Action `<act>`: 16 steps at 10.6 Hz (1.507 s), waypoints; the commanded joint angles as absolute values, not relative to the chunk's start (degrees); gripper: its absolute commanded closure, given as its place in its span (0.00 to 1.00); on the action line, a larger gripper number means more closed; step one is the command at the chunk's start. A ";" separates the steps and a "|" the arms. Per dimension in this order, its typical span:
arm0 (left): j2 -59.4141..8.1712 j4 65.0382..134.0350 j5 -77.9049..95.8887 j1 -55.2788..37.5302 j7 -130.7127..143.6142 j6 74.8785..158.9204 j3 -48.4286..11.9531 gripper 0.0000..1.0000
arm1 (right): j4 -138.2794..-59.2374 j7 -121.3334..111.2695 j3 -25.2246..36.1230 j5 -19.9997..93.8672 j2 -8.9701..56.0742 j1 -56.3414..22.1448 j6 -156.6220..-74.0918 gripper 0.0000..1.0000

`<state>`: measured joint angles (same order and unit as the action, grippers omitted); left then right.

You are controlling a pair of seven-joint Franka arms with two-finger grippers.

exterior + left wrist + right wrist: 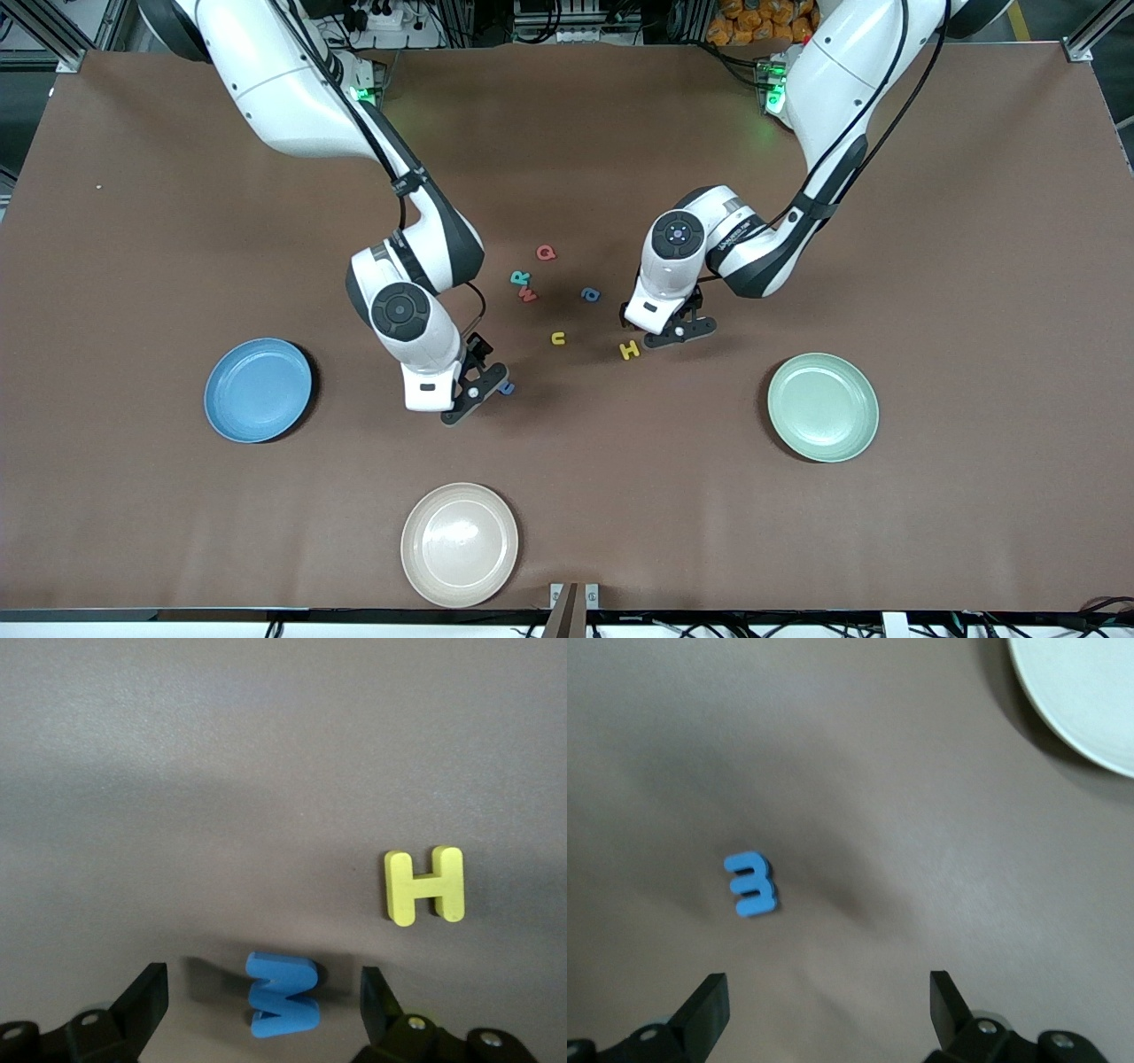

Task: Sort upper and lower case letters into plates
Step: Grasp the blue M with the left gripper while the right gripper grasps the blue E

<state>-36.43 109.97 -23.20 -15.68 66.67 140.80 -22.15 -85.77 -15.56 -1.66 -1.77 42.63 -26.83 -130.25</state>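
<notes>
Brown tabletop fills the frame. At centre, your left gripper spreads wide around a blue W-shaped letter, apparently ready to pinch it; the yellow H lies just beside. Your right gripper, also wide, hangs by a second blue letter. You have eight letters, none plated, and three plates: blue plate, green plate, cream plate.

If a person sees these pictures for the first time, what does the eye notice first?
Two white arms bend over small colourful letters scattered mid-table. The left hand is open around a blue W beside a yellow H; the right hand is open over a blue m. Three empty plates wait nearer the camera: blue plate, pale green plate, beige plate.
</notes>
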 commanded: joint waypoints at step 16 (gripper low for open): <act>-22.33 109.34 -24.08 -5.21 57.00 130.61 -22.41 1.00 | -79.89 -13.36 -1.58 -1.41 51.77 -31.11 -135.25 0.76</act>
